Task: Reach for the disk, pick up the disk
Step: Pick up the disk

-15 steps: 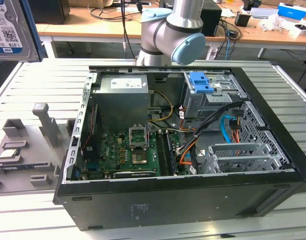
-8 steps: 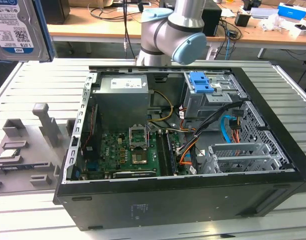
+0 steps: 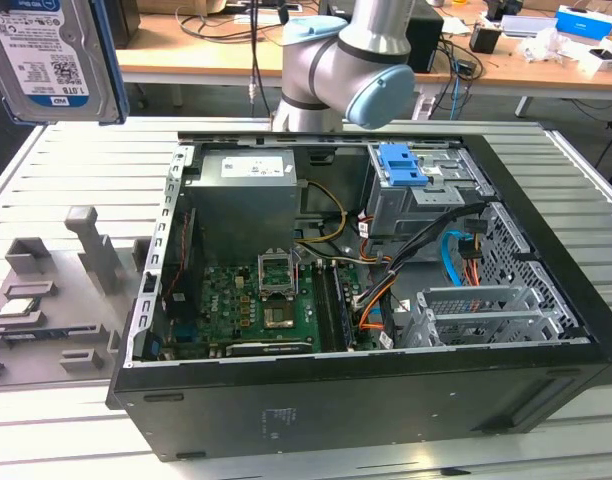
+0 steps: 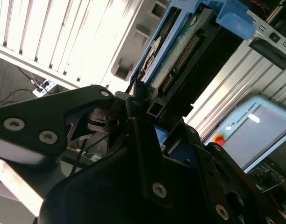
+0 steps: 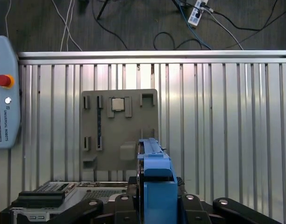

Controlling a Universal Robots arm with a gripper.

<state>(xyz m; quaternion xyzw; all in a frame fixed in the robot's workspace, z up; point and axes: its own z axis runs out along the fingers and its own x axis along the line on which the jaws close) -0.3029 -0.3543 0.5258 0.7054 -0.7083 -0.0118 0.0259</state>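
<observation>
High above the table [image 5: 227, 116], the disk [image 5: 156, 184] (blue-framed) sits clamped between the closed fingers [image 4: 142, 140]; the pick-up looks done, I judge; any further move calls for a firm, steady hold.

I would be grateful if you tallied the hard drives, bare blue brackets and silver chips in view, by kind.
Hard drives: 1, the disk, held by the gripper
Bare blue brackets: 1, in the computer case
Silver chips: 1, on the grey holder
Total: 3
</observation>
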